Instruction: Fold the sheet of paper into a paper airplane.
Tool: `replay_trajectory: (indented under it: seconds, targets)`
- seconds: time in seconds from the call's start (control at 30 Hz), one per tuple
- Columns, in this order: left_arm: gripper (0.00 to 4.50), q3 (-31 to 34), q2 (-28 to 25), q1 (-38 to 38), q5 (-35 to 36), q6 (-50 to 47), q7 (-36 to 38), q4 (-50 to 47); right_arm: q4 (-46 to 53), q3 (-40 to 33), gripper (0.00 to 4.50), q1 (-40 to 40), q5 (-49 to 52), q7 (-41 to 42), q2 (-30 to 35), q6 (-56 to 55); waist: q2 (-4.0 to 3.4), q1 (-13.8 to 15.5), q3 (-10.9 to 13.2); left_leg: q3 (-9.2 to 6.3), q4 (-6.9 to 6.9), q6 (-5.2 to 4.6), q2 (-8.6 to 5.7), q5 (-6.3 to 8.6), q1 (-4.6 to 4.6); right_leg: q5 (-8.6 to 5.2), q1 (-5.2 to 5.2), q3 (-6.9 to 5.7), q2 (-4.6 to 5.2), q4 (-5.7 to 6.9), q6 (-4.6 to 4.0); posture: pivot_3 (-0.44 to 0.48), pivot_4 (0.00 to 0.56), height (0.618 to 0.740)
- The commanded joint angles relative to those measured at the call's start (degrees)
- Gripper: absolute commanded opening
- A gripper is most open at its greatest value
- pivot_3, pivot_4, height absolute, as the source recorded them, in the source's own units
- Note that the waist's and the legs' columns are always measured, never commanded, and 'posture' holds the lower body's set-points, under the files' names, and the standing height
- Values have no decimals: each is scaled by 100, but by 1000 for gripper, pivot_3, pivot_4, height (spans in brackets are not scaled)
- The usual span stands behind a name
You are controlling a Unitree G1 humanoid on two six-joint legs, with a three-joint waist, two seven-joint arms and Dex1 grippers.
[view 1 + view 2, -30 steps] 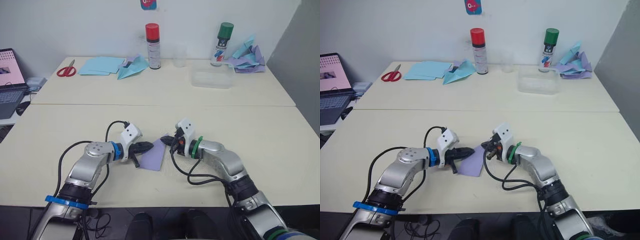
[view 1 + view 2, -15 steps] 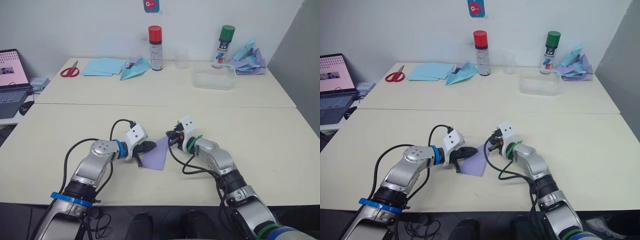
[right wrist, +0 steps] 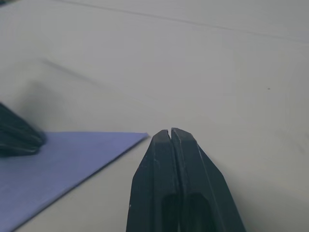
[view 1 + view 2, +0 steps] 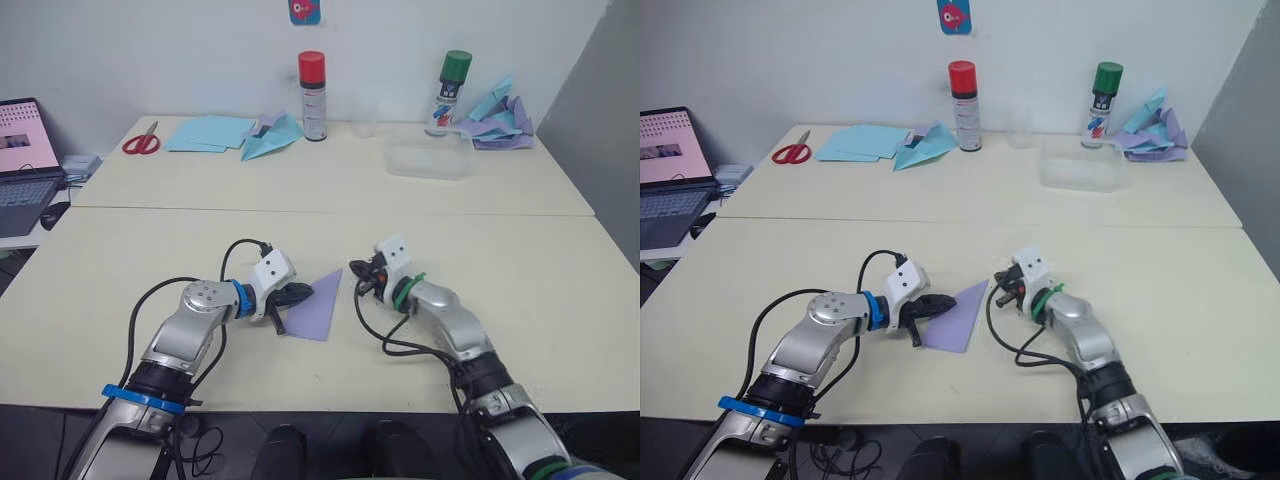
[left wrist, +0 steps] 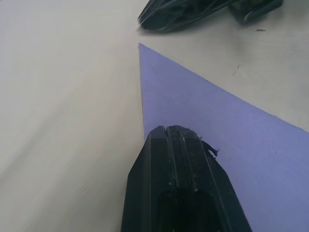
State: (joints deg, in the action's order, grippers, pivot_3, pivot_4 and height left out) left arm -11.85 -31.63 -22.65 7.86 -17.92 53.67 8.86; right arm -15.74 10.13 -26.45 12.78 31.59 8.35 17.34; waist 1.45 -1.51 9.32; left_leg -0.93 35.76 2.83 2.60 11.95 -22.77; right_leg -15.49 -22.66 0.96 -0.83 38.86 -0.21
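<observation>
The sheet of paper (image 4: 317, 305) lies flat on the near tabletop (image 4: 120, 270) between the two arms, a lavender-purple piece showing as a triangle with one sharp corner pointing away from the robot and toward the right arm. The left hand (image 4: 297, 293) rests on the sheet's near-left edge; in the left wrist view its two black fingers (image 5: 181, 159) are pressed together with their tips down on the purple surface, and no paper can be seen between them. The right hand (image 4: 362, 287) sits just beside the sheet's pointed corner, apart from it; in the right wrist view its fingers (image 3: 174, 159) are closed against each other with nothing between them, over bare tabletop, the paper's corner just beside the tips. On the far tabletop, well apart from the arms, stand a red-capped spray can (image 4: 312, 82) and a green-capped spray can (image 4: 448, 80), with a clear plastic container (image 4: 427, 160) between them and nearer the robot. To the left of the red-capped can lie a light blue paper plane (image 4: 268, 140), a stack of light blue sheets (image 4: 205, 132) and red-handled scissors (image 4: 140, 143). A heap of crumpled blue and purple paper (image 4: 498, 112) sits at the far right corner, and an open laptop (image 4: 22, 165) stands at the left edge.
</observation>
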Motion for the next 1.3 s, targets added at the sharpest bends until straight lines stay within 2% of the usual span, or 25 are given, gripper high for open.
replay_trajectory:
  seconds: [0.03, 0.1, 0.27, 0.4, 0.6, 0.8, 0.93, 1.0, 1.13, 1.23, 1.3]
  targets:
    - [0, -246, 25, 179, -201, -100, 48, 210, 651, -19, 29, 25, 429, 597, -11, 162, -5, -3, 3, 0, 0, 0, 0, 0, 1, 0, 0, 0, -1, 1, 0, 0, 150, 740]
    - [0, -250, 18, 195, -203, -96, 62, 202, 782, 129, 29, 100, 527, 817, -11, 426, -5, -1, 3, -5, -1, 0, 0, 0, 2, 0, 0, -5, -4, 2, -1, 0, 150, 740]
    - [0, -253, -9, 225, -201, -112, 80, 154, 658, 806, 29, 153, -109, 728, 118, 867, -6, 1, 2, -9, -2, 0, 0, 0, 1, -5, 0, -9, -4, 1, -8, 0, 150, 740]
    - [0, -243, -33, 259, -195, -138, 85, 93, 773, 1331, 29, 285, -394, 1045, 402, 1112, -7, -1, -6, -2, -2, 1, 0, 1, 2, -6, -2, -3, 0, -2, -8, 0, 150, 740]
    - [0, -219, -89, 370, -181, -183, 84, -15, 1595, 1679, 29, 600, 18, 1825, 835, 2023, -11, -3, -25, -4, -13, 2, 0, 3, 6, -17, 0, -6, -1, -3, -7, 0, 150, 740]
    - [0, -212, -105, 436, -174, -245, 73, -104, 1910, 1902, 29, 617, 253, 2264, 999, 2474, -6, -6, -34, -4, -42, 3, -2, 4, 23, -28, 2, -7, -1, -5, -12, 0, 150, 740]
    - [0, -210, -121, 465, -182, -277, 86, -147, 2157, 1979, 29, 600, 506, 2687, 1221, 2767, 1, -4, -42, -6, -64, 4, -3, 4, 34, -37, 7, -13, -2, -13, -21, 0, 150, 740]
    - [0, -215, -133, 462, -184, -289, 106, -150, 2273, 1759, 29, 534, 686, 2760, 1298, 2951, 3, -3, -43, -9, -69, 4, -4, 4, 34, -42, 7, -15, -2, -14, -23, 0, 150, 740]
    - [0, -217, -132, 440, -185, -297, 123, -136, 2426, 845, 29, 206, 934, 1952, 977, 3496, 3, -3, -39, -9, -72, 5, -3, 5, 33, -44, 7, -16, -2, -15, -23, 0, 150, 740]
    - [0, -217, -110, 416, -189, -273, 124, -88, 2768, 85, 937, -150, 1175, 1098, 614, 4655, -1, -4, -31, -9, -72, 6, -2, 5, 29, -43, 2, -13, -1, -11, -21, 0, 150, 740]
    - [0, -202, -81, 409, -189, -253, 98, -51, 2973, -252, 1721, -262, 1165, 483, 252, 5430, -1, -3, -31, -8, -72, 6, 0, 5, 27, -43, -1, -12, 1, -9, -21, 0, 150, 740]
